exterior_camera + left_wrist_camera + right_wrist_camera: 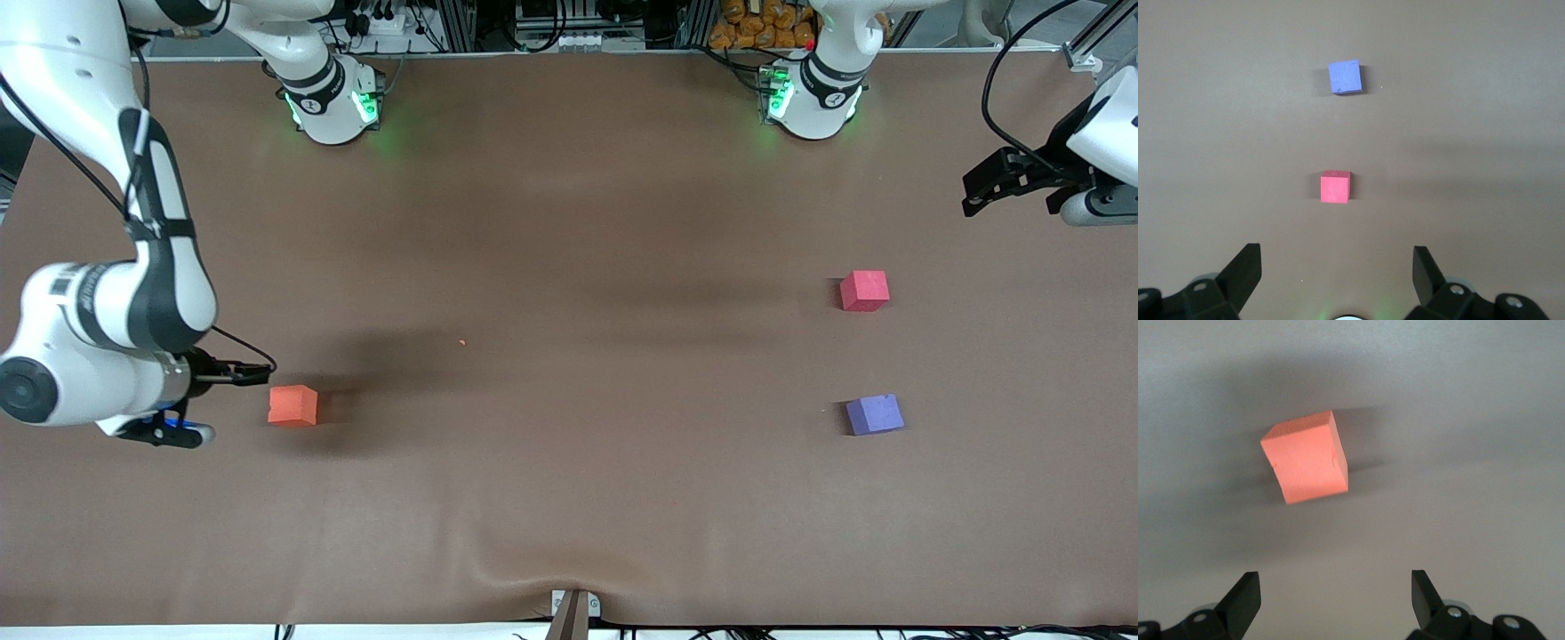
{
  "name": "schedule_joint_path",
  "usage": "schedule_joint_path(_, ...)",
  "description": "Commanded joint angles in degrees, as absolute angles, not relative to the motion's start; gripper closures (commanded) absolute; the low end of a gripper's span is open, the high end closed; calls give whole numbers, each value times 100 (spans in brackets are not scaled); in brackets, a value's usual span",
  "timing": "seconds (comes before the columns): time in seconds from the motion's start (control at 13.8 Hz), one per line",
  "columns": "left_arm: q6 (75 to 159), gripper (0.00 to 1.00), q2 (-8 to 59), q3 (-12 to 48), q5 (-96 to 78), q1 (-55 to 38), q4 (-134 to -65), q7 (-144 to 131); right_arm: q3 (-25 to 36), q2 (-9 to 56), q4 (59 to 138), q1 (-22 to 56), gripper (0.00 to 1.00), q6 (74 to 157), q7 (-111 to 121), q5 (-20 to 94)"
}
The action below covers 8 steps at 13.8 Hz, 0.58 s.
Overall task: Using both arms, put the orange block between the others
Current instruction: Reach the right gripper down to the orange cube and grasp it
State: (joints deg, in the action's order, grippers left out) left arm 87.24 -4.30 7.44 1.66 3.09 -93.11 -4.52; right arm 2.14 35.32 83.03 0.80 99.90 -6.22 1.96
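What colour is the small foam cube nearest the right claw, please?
The small foam cube is bright orange, clearest in the right wrist view.

- The orange block (292,405) (1306,457) is a small matte foam cube lying flat on the table toward the right arm's end; it is free, nothing touching it, its faces turned slightly askew to the table edge
- The pinkish-red cube (864,291) (1335,187) sits flat toward the left arm's end, well apart from the orange block; it is of like size and untouched
- The purple-blue cube (875,414) (1345,77) lies nearer to the front camera than the pinkish-red cube, in line with it, bare table between the two; it rests slightly rotated
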Motion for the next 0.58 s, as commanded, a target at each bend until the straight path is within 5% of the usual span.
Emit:
schedule_joint_path(0.0, 8569, 0, -404, 782, 272, 360, -9158, -387, 202, 3761, 8297, 237, 0, 10387, -642, 211)
schedule_joint_path(0.51, 8578, 0, -387, 800, 246, 299, -9185, -431, 202, 4078, 8297, 484, 0, 11355, -476, -79)
